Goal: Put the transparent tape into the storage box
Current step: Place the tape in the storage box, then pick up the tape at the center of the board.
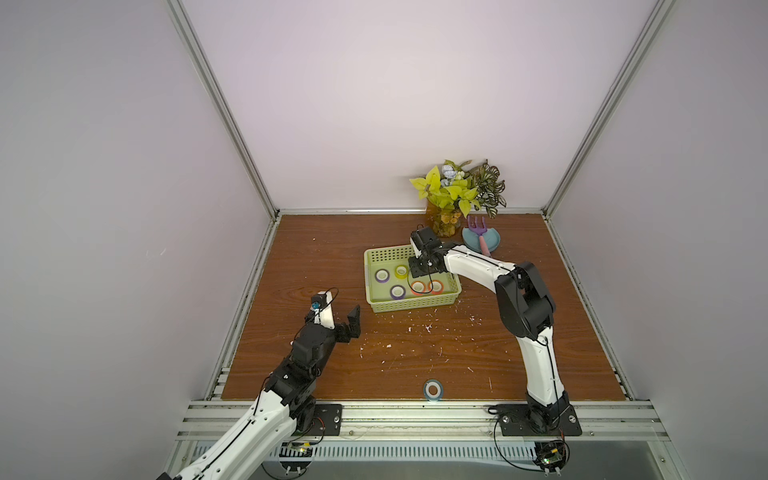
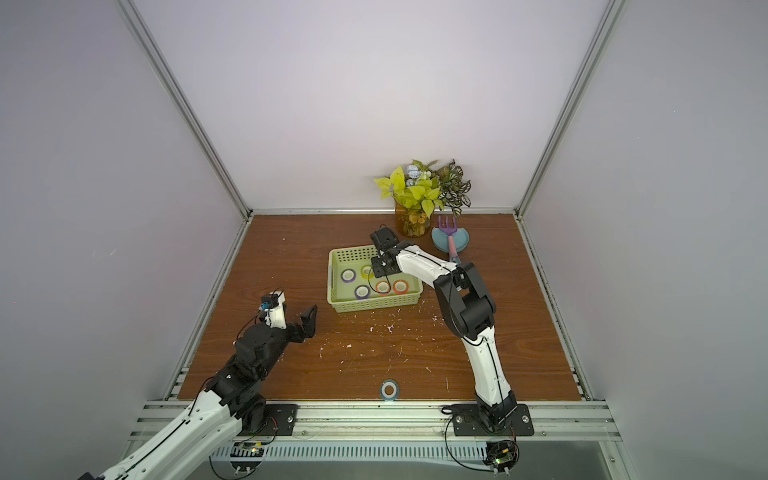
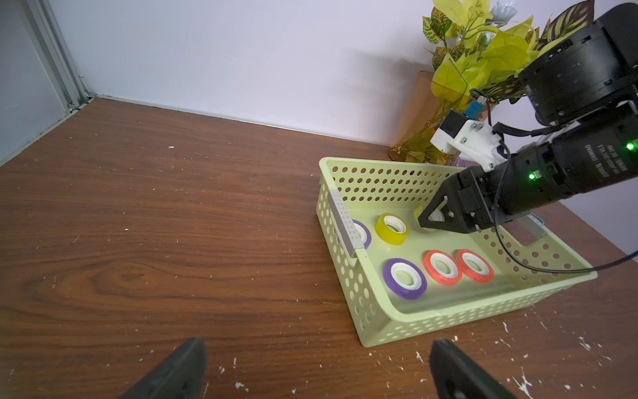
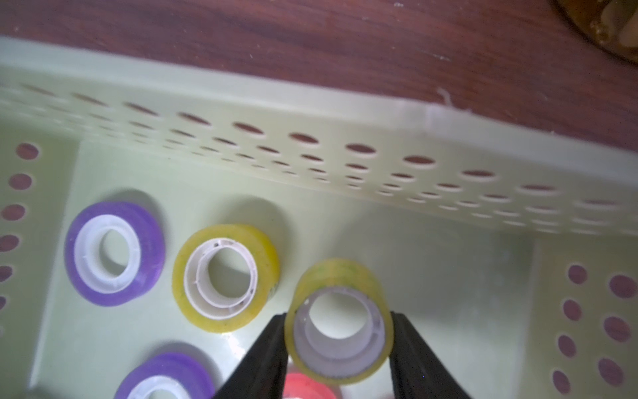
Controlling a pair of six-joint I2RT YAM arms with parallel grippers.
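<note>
In both top views the right arm rises from its base at the near edge of the desk (image 1: 316, 266), elbow lifted, forearm sloping down to the right gripper (image 1: 417, 274). That gripper points down into the far half of the storage box (image 1: 409, 306), and its body hides whatever it carries. The left arm lies low by the left edge, with the left gripper (image 1: 337, 319) well apart from the box. A blue tape roll (image 1: 432, 390) lies flat at the near edge between the two arm bases, far from both grippers. The left wrist view shows the left fingers (image 3: 179, 369) spread wide with nothing between them. It also shows the box floor holding a flat yellow roll (image 3: 392, 228), two purple rolls (image 3: 404, 279) and two orange rolls (image 3: 443, 267). Only the right wrist view shows the grip: the held transparent tape roll (image 4: 340, 276) sits tilted between the black right fingers (image 4: 266, 352), which press against both its sides. It is just beside the flat yellow roll, and I cannot tell whether it touches the floor.
</note>
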